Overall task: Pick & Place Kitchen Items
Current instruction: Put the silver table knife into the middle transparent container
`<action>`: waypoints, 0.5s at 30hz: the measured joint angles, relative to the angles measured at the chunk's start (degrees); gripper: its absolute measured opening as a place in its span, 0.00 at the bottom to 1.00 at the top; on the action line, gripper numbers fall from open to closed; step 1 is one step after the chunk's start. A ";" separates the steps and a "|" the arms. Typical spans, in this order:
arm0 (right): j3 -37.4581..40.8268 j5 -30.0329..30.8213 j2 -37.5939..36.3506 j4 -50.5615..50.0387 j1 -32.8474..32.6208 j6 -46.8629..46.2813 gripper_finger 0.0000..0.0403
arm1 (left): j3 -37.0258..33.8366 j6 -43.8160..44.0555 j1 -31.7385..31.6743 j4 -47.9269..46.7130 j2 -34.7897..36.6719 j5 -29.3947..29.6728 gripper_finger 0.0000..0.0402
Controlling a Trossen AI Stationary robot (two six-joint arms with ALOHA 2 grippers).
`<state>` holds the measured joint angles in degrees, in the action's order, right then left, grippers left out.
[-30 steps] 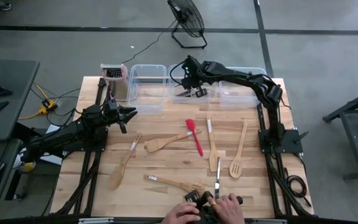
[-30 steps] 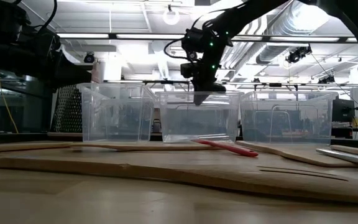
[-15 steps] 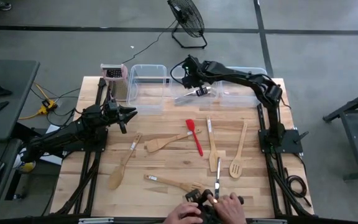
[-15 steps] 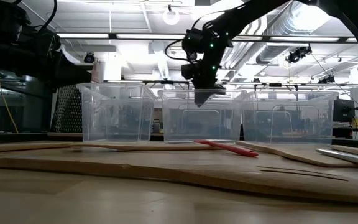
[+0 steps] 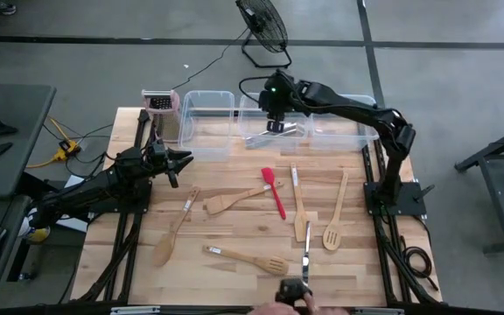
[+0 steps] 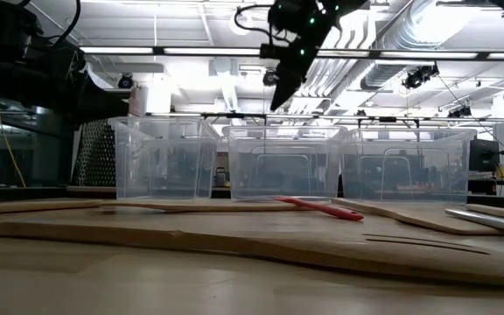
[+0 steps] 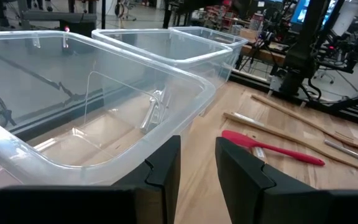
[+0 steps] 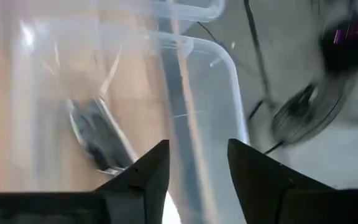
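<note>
Above the middle tub [image 5: 274,131], the right gripper [image 5: 275,114] is hovering with fingers apart and empty; metal tongs [image 5: 268,136] are lying inside that tub, while the left gripper [image 5: 178,164], fingers narrowly apart, is waiting off to the left.

Right wrist view blurred: metal item [image 8: 98,140] in tub [image 8: 216,81] unidentifiable. Hand [image 5: 289,304] cut by high view's bottom edge.
</note>
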<state>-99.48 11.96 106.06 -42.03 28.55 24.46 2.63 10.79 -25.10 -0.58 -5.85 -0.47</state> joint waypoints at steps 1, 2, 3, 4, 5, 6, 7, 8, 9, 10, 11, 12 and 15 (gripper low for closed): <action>0.00 -0.02 -0.60 -1.28 -0.27 -5.09 0.40 | 0.00 0.00 0.02 -0.02 0.00 0.02 0.25; 0.00 -0.03 -1.22 -2.72 -0.69 -10.13 0.42 | 0.00 0.00 0.00 0.00 0.00 0.02 0.25; 0.00 -0.06 -1.89 -4.37 -1.08 -15.16 0.43 | 0.00 0.00 0.01 0.00 0.00 0.02 0.25; 0.00 -0.12 -2.54 -6.04 -1.55 -19.78 0.44 | 0.00 0.00 0.01 -0.01 0.00 0.02 0.25; 0.00 -0.08 -3.24 -7.57 -2.17 -23.95 0.46 | 0.00 0.01 0.01 0.00 0.00 0.02 0.25; 0.00 -0.10 -4.03 -9.19 -2.71 -27.78 0.47 | 0.00 0.01 0.00 0.00 0.00 0.02 0.25; 0.00 -0.13 -4.74 -10.78 -3.30 -31.27 0.48 | 0.00 0.00 0.02 -0.02 0.00 0.02 0.25; 0.00 -0.17 -5.35 -12.15 -4.00 -34.01 0.49 | 0.00 0.00 0.01 -0.01 0.00 0.02 0.25; 0.00 -0.15 -5.91 -13.42 -4.68 -36.32 0.51 | 0.00 0.00 0.00 -0.02 0.00 0.02 0.25; 0.00 -0.11 -6.40 -14.53 -5.32 -38.23 0.52 | 0.00 0.00 0.00 -0.02 0.00 0.02 0.25; 0.00 -0.12 -6.72 -15.59 -5.93 -39.98 0.53 | 0.00 0.00 0.00 -0.02 0.00 0.02 0.25; 0.00 -0.15 -6.85 -16.58 -6.60 -41.79 0.55 | 0.00 0.01 0.00 -0.01 0.00 0.04 0.25; 0.00 -0.83 -6.87 -20.89 -8.06 -46.98 0.58 | 0.00 0.00 0.01 -0.02 0.00 0.04 0.25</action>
<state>-99.48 11.14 99.19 -62.92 20.49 -22.52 2.63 10.79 -25.10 -0.60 -5.85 -0.43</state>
